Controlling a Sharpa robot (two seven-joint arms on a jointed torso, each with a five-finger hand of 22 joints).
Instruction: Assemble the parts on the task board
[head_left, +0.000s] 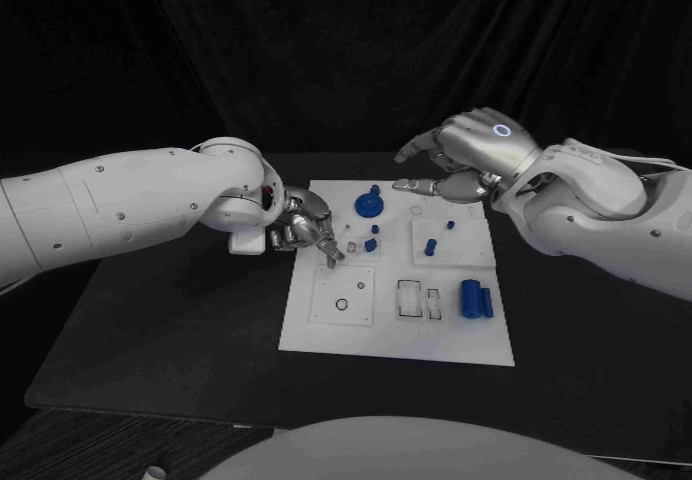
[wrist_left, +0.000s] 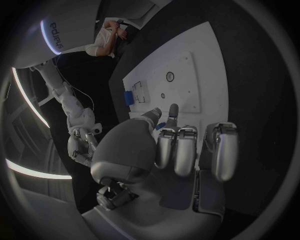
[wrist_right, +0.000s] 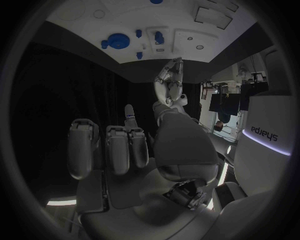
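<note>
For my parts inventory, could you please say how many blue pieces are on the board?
9: a round disc and a small one at the far edge, three small ones nearer, two more rightward, two cylinders lower right; the left hand may hide others.

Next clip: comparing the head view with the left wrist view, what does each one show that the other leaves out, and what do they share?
Head view alone: the round blue part near the far edge of the task board.

Left wrist view alone: the palm side of the left hand from close up, its fingers curled in. I cannot make out anything held.

Both: the white task board, its raised square plate with a small ring, the blue cylinders on the board's right, the raised right hand, and the left hand at the board's left edge.
</note>
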